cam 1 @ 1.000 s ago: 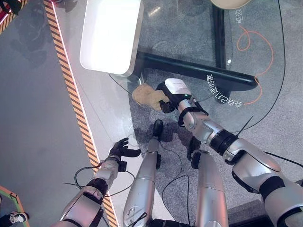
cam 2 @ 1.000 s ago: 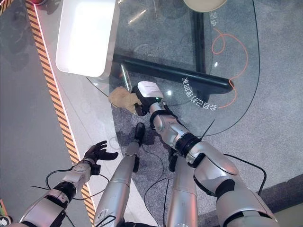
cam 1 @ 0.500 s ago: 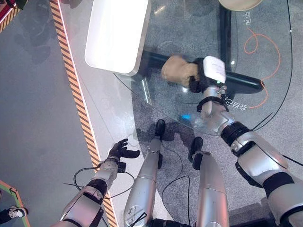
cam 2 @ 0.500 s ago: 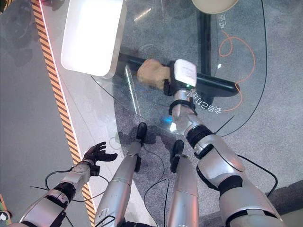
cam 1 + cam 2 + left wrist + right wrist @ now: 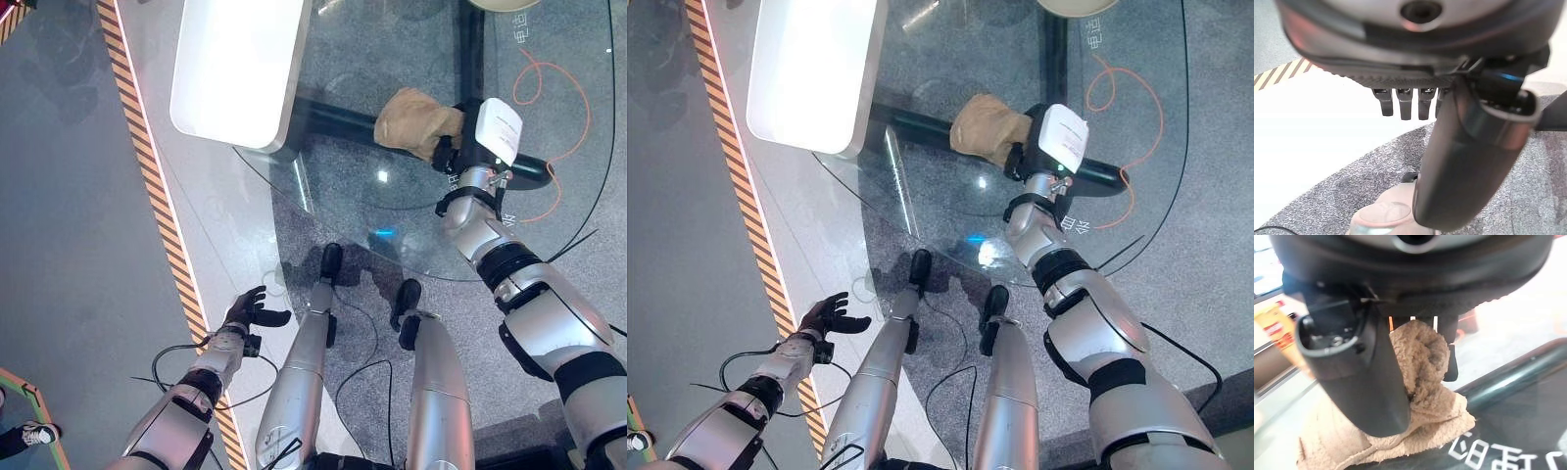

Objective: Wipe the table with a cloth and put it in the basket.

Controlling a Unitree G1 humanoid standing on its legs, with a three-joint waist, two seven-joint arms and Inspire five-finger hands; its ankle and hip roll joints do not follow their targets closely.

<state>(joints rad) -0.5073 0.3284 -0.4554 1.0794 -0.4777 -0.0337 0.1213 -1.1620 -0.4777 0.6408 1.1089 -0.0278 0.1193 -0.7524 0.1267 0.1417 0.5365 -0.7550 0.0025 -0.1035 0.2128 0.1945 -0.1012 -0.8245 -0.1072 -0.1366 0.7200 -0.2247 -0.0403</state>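
A white rounded slab (image 5: 235, 69) lies well to the left of the right robot hand (image 5: 456, 152), and one corner of it is over the glass edge. An orange line printed on the glass table top loops, just to the right of this robot hand. A yellow and black striped tape (image 5: 147, 176) runs along the smooth grey floor (image 5: 59, 245), passing just beside the left robot hand (image 5: 250, 311). A person's shoe (image 5: 24, 438) shows well to the left of that robot hand.

Tan cloth (image 5: 1420, 382) of fuzzy, nubby terry pile is clutched in the glossy dark plastic right hand (image 5: 453, 149). Beneath the hand, a clear round glass table (image 5: 343, 186) is seen, smooth and reflective, over matt speckled grey floor (image 5: 59, 196).
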